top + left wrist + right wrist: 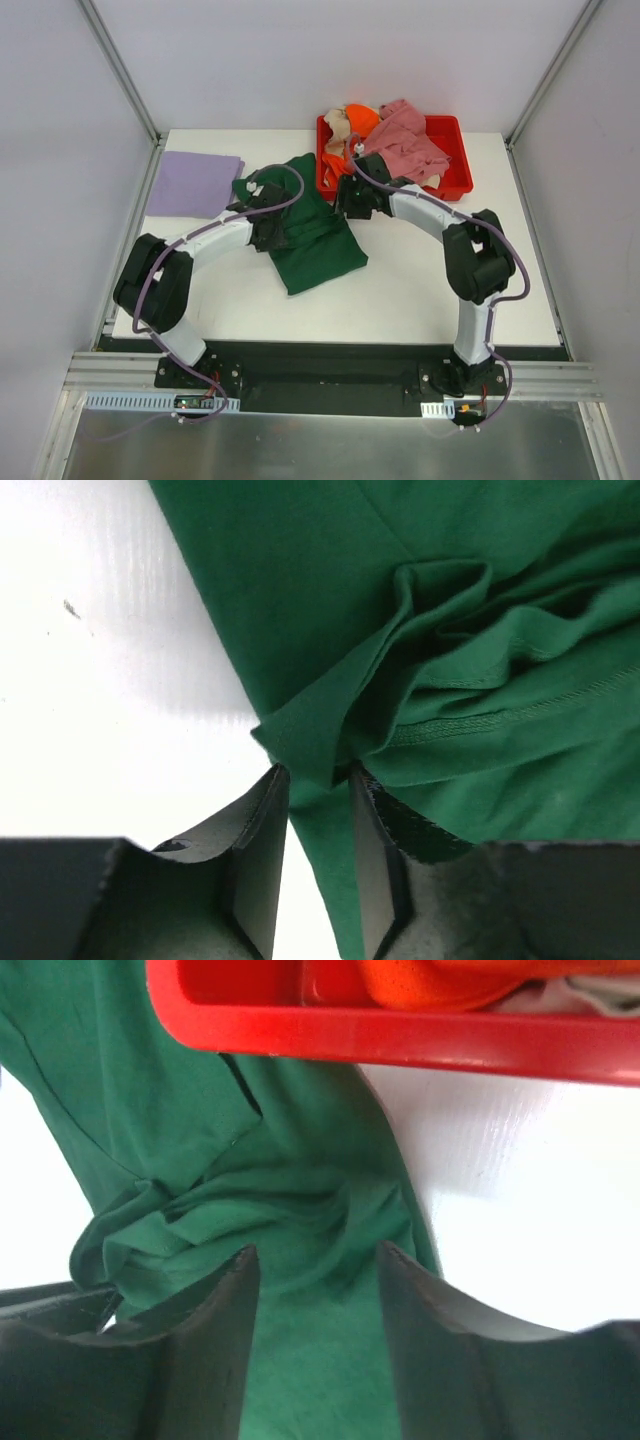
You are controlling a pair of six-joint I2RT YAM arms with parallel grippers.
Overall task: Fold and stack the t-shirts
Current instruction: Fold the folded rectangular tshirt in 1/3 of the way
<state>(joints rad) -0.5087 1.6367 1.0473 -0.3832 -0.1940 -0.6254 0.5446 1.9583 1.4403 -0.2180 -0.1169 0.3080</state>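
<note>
Five t-shirts. Dark green t-shirt lies crumpled at the centre of the table. Left gripper is letting go of a fold of it; right gripper sits over it, jaws apart. Lavender t-shirt lies folded at the far left corner. Pink t-shirt, orange t-shirt and beige t-shirt are heaped in the red tray at the far edge.

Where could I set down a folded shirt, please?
Bare: the near strip of table in front of the green shirt, and the right side in front of the red tray. Crowded: back centre, where green shirt and tray meet; the lavender shirt fills back-left.
</note>
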